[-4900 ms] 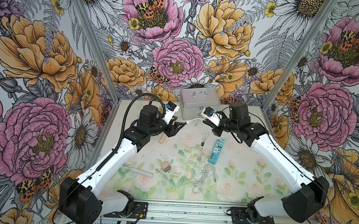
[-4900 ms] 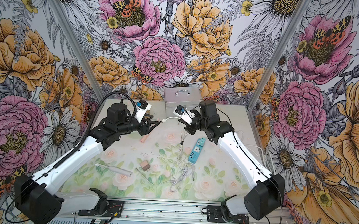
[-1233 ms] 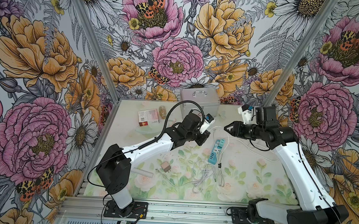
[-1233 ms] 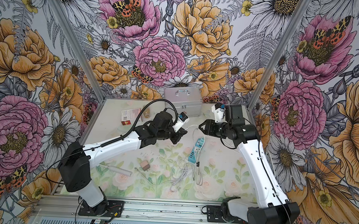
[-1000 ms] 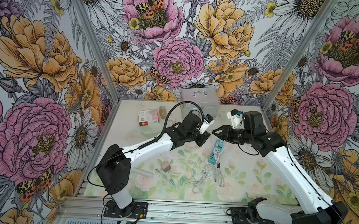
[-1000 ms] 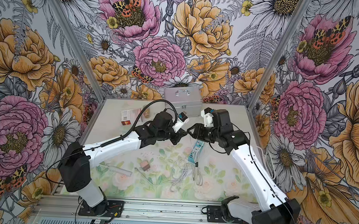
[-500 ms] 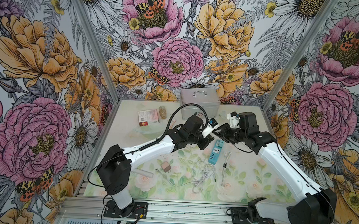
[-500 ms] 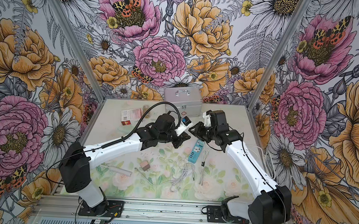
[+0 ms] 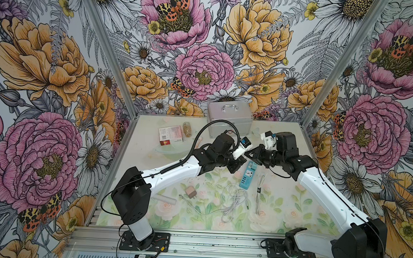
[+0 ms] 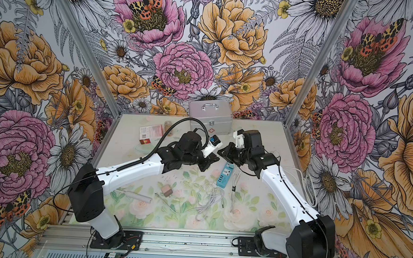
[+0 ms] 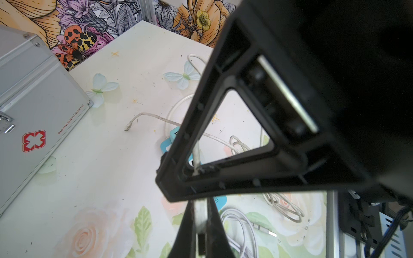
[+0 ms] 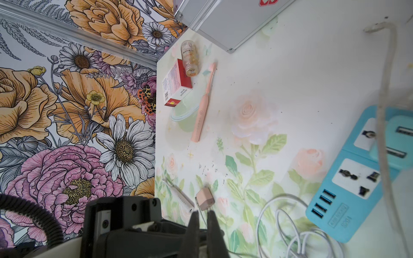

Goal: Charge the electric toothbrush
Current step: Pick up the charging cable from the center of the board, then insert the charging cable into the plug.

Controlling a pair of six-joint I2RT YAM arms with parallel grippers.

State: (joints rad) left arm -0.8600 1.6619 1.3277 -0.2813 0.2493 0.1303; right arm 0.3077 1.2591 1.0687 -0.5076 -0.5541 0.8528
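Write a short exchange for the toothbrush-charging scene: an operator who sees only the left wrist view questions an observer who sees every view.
Operator: My left gripper pinches the white cable, but I see no toothbrush. Where is it?
Observer: The pink toothbrush lies flat at the far left of the table, beside a red-and-white box.
Operator: Is there a plug adapter anywhere?
Observer: Yes. A pink adapter lies loose nearer the front, apart from the blue power strip.
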